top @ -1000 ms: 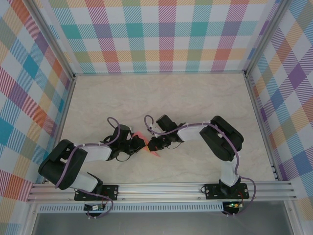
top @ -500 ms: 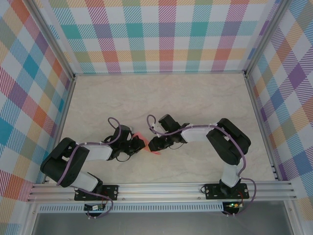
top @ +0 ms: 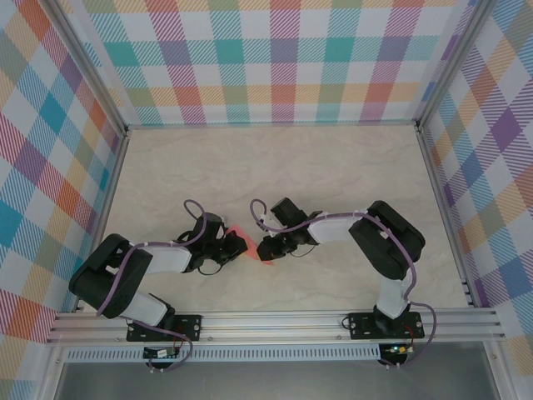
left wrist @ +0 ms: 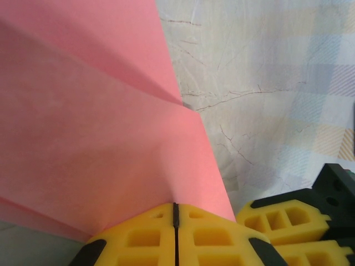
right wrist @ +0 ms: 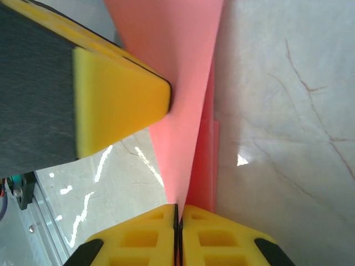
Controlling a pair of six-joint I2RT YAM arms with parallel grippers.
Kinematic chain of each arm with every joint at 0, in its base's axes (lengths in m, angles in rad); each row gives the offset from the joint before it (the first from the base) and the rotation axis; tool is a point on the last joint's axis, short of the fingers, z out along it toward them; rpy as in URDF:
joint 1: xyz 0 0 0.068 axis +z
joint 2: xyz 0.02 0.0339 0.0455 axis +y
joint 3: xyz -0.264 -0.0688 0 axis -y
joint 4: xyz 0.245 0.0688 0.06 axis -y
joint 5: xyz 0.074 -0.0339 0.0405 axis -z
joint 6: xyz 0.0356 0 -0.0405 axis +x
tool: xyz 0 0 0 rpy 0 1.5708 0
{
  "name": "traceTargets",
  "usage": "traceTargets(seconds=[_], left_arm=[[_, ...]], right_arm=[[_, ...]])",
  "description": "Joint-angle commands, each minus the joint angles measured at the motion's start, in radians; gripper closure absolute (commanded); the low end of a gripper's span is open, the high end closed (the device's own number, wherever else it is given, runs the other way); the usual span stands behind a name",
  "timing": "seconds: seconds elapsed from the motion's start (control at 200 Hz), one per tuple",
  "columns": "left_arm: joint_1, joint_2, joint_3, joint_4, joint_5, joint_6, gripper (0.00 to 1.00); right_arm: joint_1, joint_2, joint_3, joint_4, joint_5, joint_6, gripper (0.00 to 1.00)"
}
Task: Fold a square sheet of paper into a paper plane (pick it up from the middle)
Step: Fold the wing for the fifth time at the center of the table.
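The square sheet of paper (top: 254,247), salmon pink, is folded into creased layers and held between both grippers just above the table, near the front middle. My left gripper (top: 239,247) is shut on one edge of it. In the left wrist view the pink sheet (left wrist: 94,138) fans out from the closed yellow fingertips of the left gripper (left wrist: 176,208). My right gripper (top: 265,248) is shut on the opposite side. In the right wrist view a thin flap of the paper (right wrist: 172,83) runs into the closed right gripper (right wrist: 177,209), with more folded layers beside it.
The marble-patterned table (top: 275,167) is walled by checked panels on three sides, with an aluminium rail (top: 275,321) along the front. A yellow finger of the other gripper (right wrist: 116,105) sits close against the paper, so the two grippers nearly touch.
The right arm's elbow swung to the right and its gripper shifted slightly along the paper. The left arm has hardly moved.
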Motion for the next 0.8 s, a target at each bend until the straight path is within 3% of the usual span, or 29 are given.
traceTargets(seconds=[0.0,0.18,0.42,0.795], left_arm=[[0.007,0.022,0.002,-0.036,-0.023,0.025,0.94],[0.007,0.02,0.004,-0.04,-0.023,0.026,0.94],[0.007,0.017,0.005,-0.044,-0.023,0.031,0.94],[0.007,0.013,0.004,-0.049,-0.023,0.03,0.94]], right_arm=[[-0.006,0.022,0.022,-0.061,0.013,0.005,0.9],[-0.006,-0.053,0.011,-0.069,0.024,0.012,0.79],[-0.006,-0.092,-0.023,-0.08,0.032,0.027,0.77],[-0.006,-0.083,-0.064,-0.064,0.022,0.036,0.93]])
